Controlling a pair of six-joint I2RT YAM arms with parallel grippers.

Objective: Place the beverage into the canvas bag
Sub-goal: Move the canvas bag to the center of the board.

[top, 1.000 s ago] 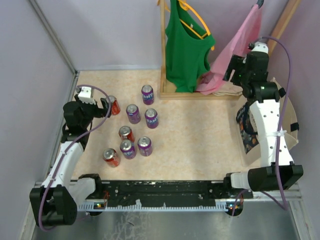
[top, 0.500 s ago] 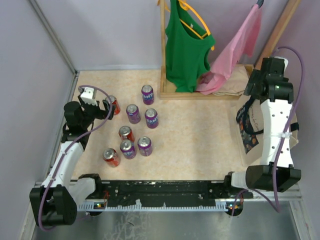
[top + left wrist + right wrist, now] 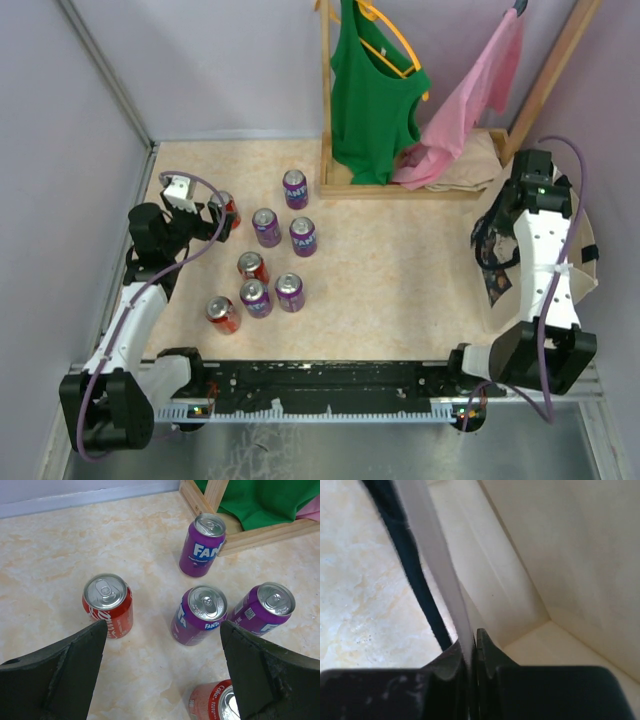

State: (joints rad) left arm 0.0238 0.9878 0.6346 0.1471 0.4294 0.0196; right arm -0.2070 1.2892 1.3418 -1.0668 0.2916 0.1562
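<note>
The beverage cans stand on the left half of the table: a red Coke can (image 3: 107,605) (image 3: 228,210) and purple Fanta cans (image 3: 199,614) (image 3: 202,545) (image 3: 262,607). My left gripper (image 3: 163,627) (image 3: 205,222) hovers over them, open, holding nothing, with the red can near its left finger. The cream canvas bag (image 3: 587,262) sits at the right edge. My right gripper (image 3: 472,645) (image 3: 508,212) is shut on the bag's thin wall (image 3: 440,565) at the rim, beside a navy strap (image 3: 405,545). The bag's inside (image 3: 545,555) shows no can.
More cans stand nearer the front: red ones (image 3: 252,266) (image 3: 222,313) and purple ones (image 3: 256,297) (image 3: 289,291). A wooden rack (image 3: 330,120) at the back holds a green tank top (image 3: 370,100) and a pink garment (image 3: 470,100).
My right gripper came down from near the pink garment to the bag's rim and closed on its wall. The left arm has barely shifted and stays open.
</note>
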